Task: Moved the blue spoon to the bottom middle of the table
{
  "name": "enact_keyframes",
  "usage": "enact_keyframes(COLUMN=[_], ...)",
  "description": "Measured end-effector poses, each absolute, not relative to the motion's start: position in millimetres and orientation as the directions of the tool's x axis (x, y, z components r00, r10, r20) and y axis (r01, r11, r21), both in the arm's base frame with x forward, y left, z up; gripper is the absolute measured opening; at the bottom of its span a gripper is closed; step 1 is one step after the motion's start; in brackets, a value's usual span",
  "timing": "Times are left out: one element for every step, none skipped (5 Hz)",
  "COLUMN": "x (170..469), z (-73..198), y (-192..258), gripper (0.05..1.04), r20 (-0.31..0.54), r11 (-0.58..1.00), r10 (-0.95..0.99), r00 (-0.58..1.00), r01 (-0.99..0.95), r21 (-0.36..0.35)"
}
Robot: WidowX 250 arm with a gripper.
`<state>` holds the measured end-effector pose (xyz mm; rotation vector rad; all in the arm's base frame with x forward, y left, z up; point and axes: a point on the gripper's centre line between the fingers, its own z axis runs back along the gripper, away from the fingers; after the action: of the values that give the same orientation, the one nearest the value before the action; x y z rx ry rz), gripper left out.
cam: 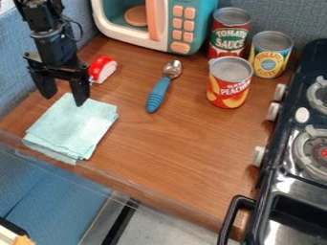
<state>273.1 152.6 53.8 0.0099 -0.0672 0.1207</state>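
The gripper (63, 95) hangs at the upper left, above the back edge of a folded cloth, with its two fingers spread apart and nothing between them. Right of it, the blue spoon (159, 92) lies on the brown table (172, 148), near the upper middle. Its blue ribbed handle points toward the front and its metal bowl toward the back. A stretch of bare wood separates gripper and spoon.
A light teal cloth (73, 125) lies at the left. Behind the gripper is a red and white toy piece (102, 69). Cans stand right of the spoon, the nearest a peach can (228, 82). A toy microwave (153, 21) is at the back, a black stove (300, 143) at the right.
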Motion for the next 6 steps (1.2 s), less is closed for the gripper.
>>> enact_keyframes(x=[271.4,295.7,321.9,354.0,374.6,381.4], z=[44.4,48.6,52.8,61.0,59.0,45.1], y=[150.0,118.3,89.3,62.2,48.6,50.2], gripper=[1.000,1.000,1.000,1.000,1.000,1.000], r20=[0.037,0.055,0.071,0.112,0.123,0.103], r11=[0.992,0.997,0.998,0.999,0.998,0.999], r10=[0.127,0.074,0.041,0.022,0.029,0.039], r00=[0.991,0.996,0.997,0.993,0.992,0.994], r01=[-0.127,-0.072,-0.037,-0.016,-0.023,-0.035], r21=[-0.010,-0.039,-0.060,-0.052,-0.050,-0.032])
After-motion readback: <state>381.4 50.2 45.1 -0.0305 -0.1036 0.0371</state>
